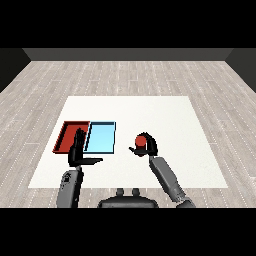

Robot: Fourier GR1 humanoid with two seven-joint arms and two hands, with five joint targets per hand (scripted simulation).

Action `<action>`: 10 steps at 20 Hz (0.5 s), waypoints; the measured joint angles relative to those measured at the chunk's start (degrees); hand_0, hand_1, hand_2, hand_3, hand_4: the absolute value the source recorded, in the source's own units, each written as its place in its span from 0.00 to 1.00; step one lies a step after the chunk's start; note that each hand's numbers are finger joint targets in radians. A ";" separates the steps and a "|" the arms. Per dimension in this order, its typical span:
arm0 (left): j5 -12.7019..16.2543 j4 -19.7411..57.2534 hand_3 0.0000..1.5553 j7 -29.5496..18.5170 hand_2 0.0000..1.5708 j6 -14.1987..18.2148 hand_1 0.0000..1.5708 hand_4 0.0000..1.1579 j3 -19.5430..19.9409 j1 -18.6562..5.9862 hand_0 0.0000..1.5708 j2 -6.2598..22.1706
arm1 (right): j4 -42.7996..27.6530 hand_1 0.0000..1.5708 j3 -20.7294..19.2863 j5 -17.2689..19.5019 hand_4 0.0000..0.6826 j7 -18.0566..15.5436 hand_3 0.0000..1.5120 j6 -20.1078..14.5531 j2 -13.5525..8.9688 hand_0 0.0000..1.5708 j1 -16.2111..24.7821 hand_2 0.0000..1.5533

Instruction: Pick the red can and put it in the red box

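White table (150, 107) on a grey plank floor (125, 75). Red can (141, 142) right of the trays, enclosed by the curled fingers and thumb of the right hand (148, 148); top of can visible above the fingers, contact with the table not discernible. Red tray (65, 131) and light blue tray (112, 131) side by side at table left, touching along one edge. Left hand (78, 150) raised at the near edge of both trays, fingers straight and upright, thumb extended sideways, holding nothing; partly overlapping the red tray's near corner. Light blue tray between can and red tray.
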 measured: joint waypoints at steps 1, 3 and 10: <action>-1.00 -0.34 0.00 0.12 0.00 0.53 0.00 0.00 -0.78 0.38 0.00 -0.30 | -2.72 0.91 0.55 0.53 0.95 1.50 0.93 -0.30 -0.37 0.91 0.69 0.92; -1.75 0.67 0.00 0.15 0.00 0.53 0.00 0.00 -1.23 -0.54 0.00 -0.18 | -4.56 0.92 1.07 1.05 0.95 1.60 0.93 -1.15 -0.06 0.92 0.85 0.93; -2.56 2.26 0.00 4.81 0.00 3.72 0.00 0.00 -7.63 -5.22 0.00 -1.36 | -9.89 0.91 0.95 2.32 0.95 3.57 0.94 -1.39 0.21 0.91 1.21 0.93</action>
